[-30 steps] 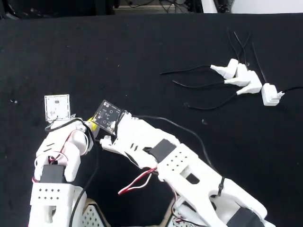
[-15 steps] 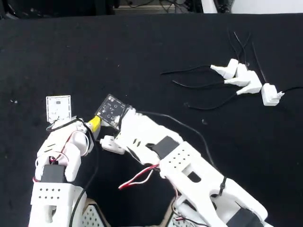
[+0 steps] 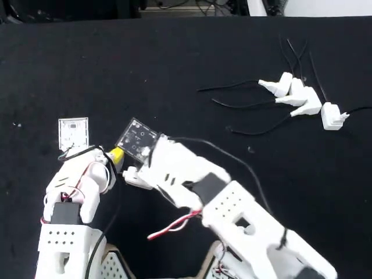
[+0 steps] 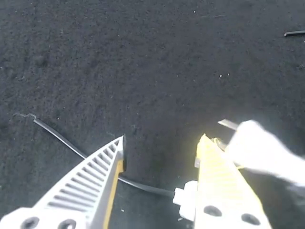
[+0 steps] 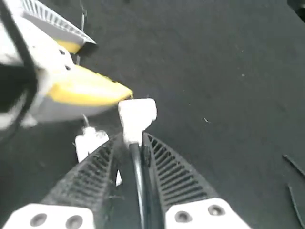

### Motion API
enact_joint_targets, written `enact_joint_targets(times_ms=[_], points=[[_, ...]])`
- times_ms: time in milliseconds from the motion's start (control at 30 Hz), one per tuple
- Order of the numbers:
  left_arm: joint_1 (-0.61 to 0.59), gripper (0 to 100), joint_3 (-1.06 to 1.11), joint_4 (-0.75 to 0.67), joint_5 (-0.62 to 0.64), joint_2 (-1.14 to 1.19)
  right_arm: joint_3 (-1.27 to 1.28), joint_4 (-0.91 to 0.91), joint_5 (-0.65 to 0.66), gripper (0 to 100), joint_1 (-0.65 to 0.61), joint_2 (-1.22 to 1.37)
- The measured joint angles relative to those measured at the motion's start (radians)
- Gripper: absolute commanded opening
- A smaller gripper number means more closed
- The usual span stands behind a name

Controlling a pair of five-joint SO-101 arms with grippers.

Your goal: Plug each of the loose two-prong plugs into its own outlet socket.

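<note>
Judged as barely begun: found no plug seated in either socket piece. Counted four loose plugs (image 3: pixel 299 92) in a cluster at the far right of the cloth (image 3: pixel 192 58), well apart from the sockets, with thin black leads trailing off. Found a fifth, the held plug (image 5: pixel 137 114), pinched in the right gripper (image 5: pixel 129 140), jaws pressed against its neck, with its cord (image 5: pixel 137 181) running back between the fingers. Placed it just beside the yellow finger of the left gripper (image 4: pixel 159 143), near the board (image 3: pixel 136 139) but not in it. Could not tell whether prongs and holes were lined up. Left to do, by that reading: insert this one, then fetch and plug the other four.

Found the left gripper spread wide and holding nothing, low over the cloth.

As for make: a matte, faintly fuzzy black cloth. Smooth, hard white plastic on the plugs, with blocky bodies tapering to a neck. A dark square board, tilted, dotted with small round holes. A flat white square plate (image 3: pixel 73 132) close beside it. Ribbed, triangular gripper fingers, one on the left arm smooth and yellow.
</note>
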Motion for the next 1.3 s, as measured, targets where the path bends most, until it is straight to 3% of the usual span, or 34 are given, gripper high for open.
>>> enact_joint_targets(times_ms=[167,433,633,967,1300], points=[[0.0,25,0.0,0.006,0.0,0.0,0.072,0.153,0.034,1.1,0.118,-0.094],[0.0,25,0.0,0.006,-0.002,0.0,0.261,0.166,0.163,1.2,0.249,-0.101],[0.0,25,0.0,0.006,-0.002,0.0,0.275,0.206,0.166,13.9,0.256,-0.104],[0.0,25,0.0,0.006,-0.002,0.0,0.253,0.244,0.178,12.3,0.256,-0.081],[0.0,25,0.0,0.006,-0.002,0.0,0.032,0.247,0.178,12.1,0.256,0.318]])
